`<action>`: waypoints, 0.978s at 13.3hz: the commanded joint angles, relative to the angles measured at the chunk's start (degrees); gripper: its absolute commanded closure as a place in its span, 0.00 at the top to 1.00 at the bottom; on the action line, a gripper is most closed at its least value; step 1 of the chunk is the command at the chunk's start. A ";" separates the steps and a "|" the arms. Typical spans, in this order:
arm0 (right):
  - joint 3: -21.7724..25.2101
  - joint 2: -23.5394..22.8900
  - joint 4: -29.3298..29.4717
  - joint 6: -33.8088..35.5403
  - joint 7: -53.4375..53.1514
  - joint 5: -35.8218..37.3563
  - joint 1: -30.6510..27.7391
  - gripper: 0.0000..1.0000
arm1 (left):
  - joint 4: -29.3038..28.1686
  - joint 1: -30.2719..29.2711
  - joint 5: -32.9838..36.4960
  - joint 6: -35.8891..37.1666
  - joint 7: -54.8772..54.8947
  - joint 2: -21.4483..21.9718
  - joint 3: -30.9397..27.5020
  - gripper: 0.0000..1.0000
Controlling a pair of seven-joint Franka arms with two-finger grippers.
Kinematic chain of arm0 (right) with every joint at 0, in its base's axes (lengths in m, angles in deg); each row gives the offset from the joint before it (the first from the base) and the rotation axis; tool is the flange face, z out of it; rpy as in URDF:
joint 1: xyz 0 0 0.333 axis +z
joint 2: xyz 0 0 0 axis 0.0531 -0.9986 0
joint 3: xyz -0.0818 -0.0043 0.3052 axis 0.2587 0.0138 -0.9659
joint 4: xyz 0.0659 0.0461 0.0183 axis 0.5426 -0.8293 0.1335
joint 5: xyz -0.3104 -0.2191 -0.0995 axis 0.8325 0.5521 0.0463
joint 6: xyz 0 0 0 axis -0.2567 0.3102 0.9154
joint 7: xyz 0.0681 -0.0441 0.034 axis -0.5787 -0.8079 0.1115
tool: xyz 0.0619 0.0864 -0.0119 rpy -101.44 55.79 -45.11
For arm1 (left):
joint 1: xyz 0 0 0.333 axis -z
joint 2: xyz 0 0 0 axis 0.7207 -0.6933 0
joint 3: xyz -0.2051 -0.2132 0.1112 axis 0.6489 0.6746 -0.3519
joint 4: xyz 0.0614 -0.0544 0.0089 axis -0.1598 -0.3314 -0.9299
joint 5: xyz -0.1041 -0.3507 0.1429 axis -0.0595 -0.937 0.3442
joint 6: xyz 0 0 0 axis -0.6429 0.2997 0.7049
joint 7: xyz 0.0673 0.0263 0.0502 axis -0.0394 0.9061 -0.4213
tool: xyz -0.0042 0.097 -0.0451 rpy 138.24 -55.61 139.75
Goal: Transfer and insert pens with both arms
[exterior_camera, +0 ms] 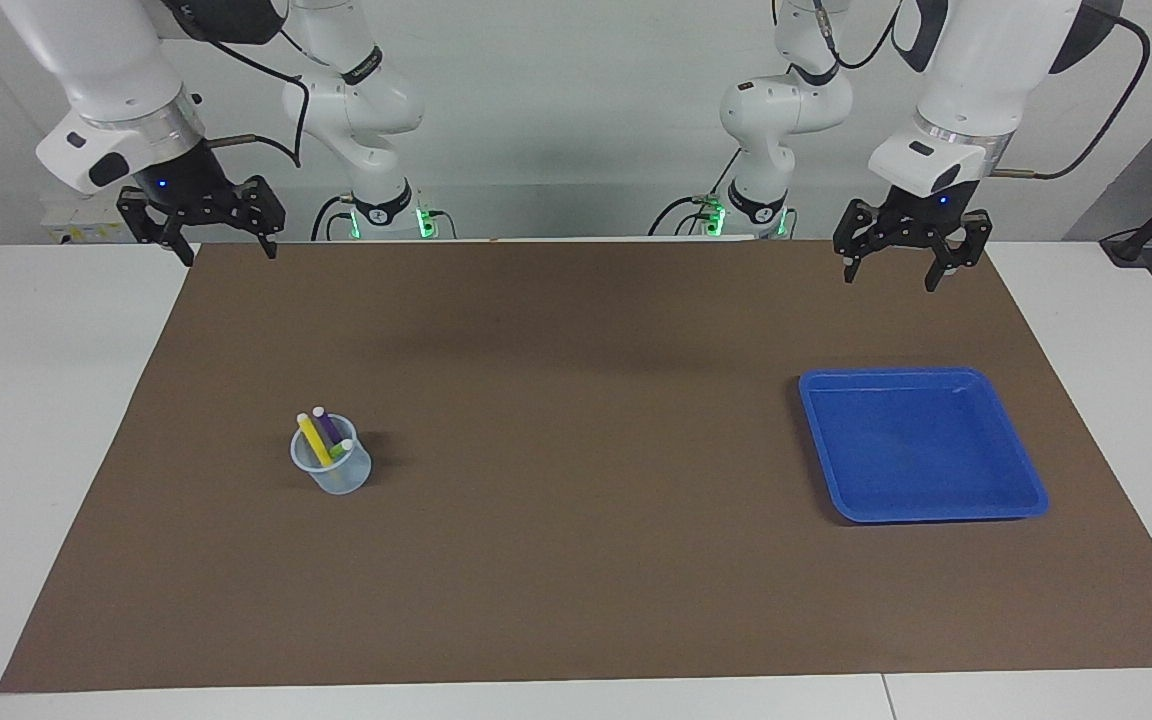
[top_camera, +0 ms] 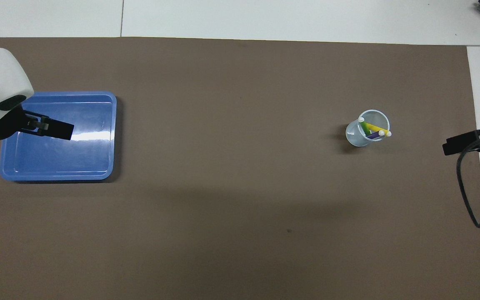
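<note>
Green, yellow and purple, the pens (exterior_camera: 324, 436) lean together in a clear plastic cup (exterior_camera: 332, 466) on the brown mat (exterior_camera: 576, 560), toward the right arm's end. They look light, stiff and slick; I'd pinch one just below its pale tip. The blue tray (exterior_camera: 921, 444) sits well apart. Right gripper (exterior_camera: 201, 226) and left gripper (exterior_camera: 911, 250) hang spread wide, holding nothing.

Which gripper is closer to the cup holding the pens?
Right gripper, open, up at the cup's end. Left gripper, open, at the tray's end.
</note>
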 commanded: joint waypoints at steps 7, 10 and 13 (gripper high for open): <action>-0.45 0.53 -1.13 -3.76 0.12 -2.55 0.24 1.00 | -1.11 0.41 -0.69 0.36 -0.10 1.33 -0.28 1.00; -0.45 0.53 -1.22 -3.76 0.38 -2.64 0.07 1.00 | -1.11 0.41 -0.69 0.27 -0.10 1.33 -0.28 1.00; -0.45 0.53 -1.22 -3.84 0.21 -2.55 0.15 1.00 | -1.02 0.41 -0.69 0.27 -0.10 1.33 -0.19 1.00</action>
